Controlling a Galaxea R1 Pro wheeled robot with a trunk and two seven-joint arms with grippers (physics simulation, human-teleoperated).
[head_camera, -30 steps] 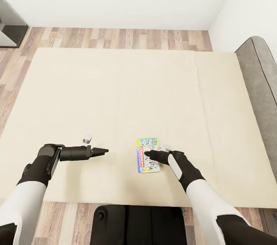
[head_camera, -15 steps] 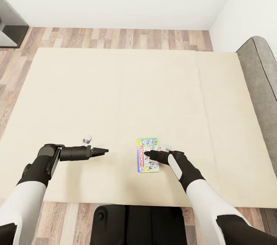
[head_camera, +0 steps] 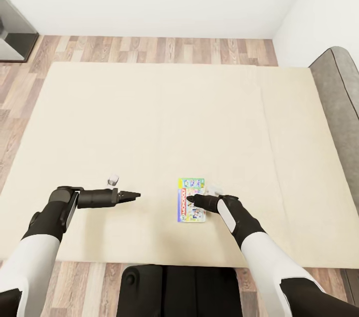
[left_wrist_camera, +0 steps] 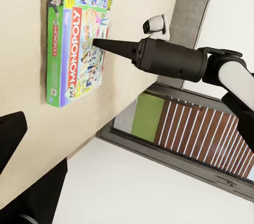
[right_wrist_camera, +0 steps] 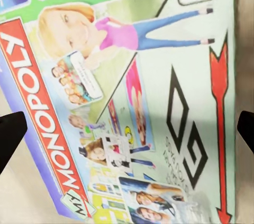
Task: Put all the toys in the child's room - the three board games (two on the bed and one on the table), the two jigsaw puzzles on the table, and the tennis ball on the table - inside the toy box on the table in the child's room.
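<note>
Both arms have glossy white upper segments running into matte black forearm and wrist housings; the right forearm carries a white oval inlay panel. Each gripper, left gripper [head_camera: 133,196] and right gripper [head_camera: 192,200], is a dark grey cylinder tapering to slim pointed black fingers, with a small white-and-black wrist camera pod [left_wrist_camera: 154,24] mounted just behind it. A black rounded base block [head_camera: 179,291] sits at the bottom edge of the head view.
</note>
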